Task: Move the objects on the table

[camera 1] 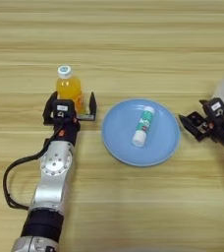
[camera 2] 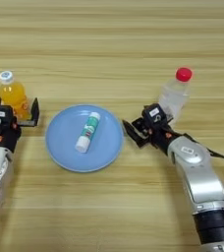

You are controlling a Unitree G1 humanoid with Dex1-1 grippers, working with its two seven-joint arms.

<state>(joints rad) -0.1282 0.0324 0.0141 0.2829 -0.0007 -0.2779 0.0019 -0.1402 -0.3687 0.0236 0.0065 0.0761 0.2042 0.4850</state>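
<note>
Nearest the table's (camera 1: 133, 216) front edge, both silver forearms entered from below. At mid-depth a blue plate (camera 1: 116, 142) sat near the table's centre, carrying a white tube with green label (camera 1: 143, 127) that lay on its side, slanted, cap end toward the front; lying flat presumably kept it from tipping.

The left gripper (camera 1: 70, 107) stood just left of the plate, its black fingers spread wide and empty, with an orange juice bottle with white cap (camera 1: 68, 87) upright just behind and between them, a stance that suggested a grasp being lined up.

The right gripper (camera 2: 136, 132) hovered beside the plate's right rim, fingers parted, holding nothing. A clear plastic bottle with red cap (camera 2: 175, 94) stood upright directly behind its wrist. No white cube appeared.
</note>
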